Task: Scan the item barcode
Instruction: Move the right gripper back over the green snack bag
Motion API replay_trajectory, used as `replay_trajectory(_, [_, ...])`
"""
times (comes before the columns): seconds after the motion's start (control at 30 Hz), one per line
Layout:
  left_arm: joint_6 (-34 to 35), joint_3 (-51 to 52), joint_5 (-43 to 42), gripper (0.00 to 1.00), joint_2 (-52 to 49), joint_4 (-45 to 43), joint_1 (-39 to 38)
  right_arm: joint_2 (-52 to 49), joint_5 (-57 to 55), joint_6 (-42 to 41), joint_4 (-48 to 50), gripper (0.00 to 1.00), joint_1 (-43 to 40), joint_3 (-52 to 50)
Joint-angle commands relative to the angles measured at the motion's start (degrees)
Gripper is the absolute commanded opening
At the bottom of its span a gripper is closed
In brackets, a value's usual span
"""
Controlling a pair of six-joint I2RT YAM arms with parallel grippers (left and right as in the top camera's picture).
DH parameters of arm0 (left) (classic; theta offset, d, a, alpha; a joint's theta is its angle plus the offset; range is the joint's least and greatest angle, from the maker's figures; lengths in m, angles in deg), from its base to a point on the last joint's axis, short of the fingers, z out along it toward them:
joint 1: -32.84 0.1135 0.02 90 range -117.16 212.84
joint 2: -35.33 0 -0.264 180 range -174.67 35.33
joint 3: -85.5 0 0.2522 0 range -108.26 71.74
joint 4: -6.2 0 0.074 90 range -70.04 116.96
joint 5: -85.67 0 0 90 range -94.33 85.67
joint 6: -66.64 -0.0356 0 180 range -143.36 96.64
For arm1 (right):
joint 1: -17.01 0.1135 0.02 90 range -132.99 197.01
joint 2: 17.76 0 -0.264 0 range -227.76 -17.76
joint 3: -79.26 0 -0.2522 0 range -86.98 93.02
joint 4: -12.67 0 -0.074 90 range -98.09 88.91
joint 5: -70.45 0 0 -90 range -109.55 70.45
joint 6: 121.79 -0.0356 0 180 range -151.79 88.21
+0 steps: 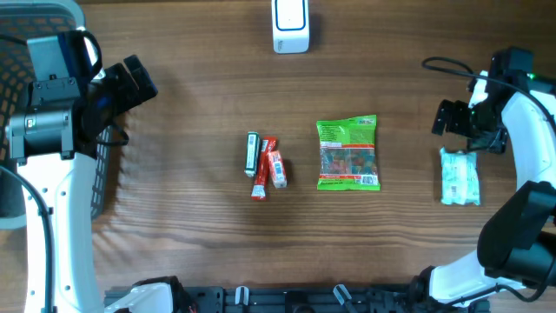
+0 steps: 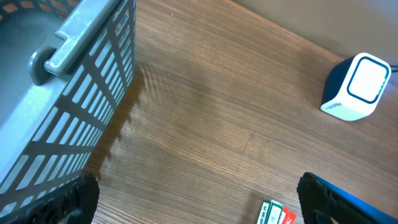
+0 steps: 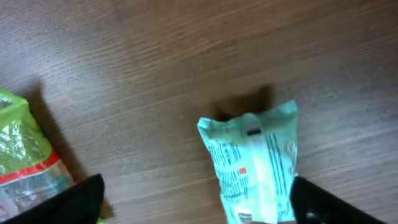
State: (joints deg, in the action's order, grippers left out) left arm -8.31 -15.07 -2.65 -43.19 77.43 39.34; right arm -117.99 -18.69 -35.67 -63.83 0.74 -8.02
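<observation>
Release looks to be done: left gripper [image 2: 202,200] gapes empty, right gripper [image 3: 199,202] hangs unclenched over the pale packet [image 3: 255,162] lying at the right of the table [image 1: 400,243], which it has let go and is now leaving.

Between my right fingers [image 3: 74,202] the packet [image 3: 255,162] runs off the frame, print too blurred to read. The bag [image 3: 25,149] beside them is cut off.

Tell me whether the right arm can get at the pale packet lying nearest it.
Probably yes. The right gripper hangs open just above the pale packet, its fingers spread wide on either side, and nothing lies between them.
</observation>
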Motion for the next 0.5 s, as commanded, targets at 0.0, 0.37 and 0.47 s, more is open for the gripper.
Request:
replay_trajectory(0.0, [-1.16,-0.57,0.35,1.00,0.39,-0.15,0.22,0.98,8.76,-0.46,-4.55,0.73,0.87,8.22])
replay_trajectory(0.37, [-1.16,-0.57,0.35,1.00,0.39,-0.15,0.22,2.21,18.12,4.04,-3.78,0.36,16.31,5.01])
replay_trajectory(0.47, [-1.16,-0.57,0.35,1.00,0.39,-0.15,0.22,2.19,17.64,4.04,7.48,0.31,21.94,1.27])
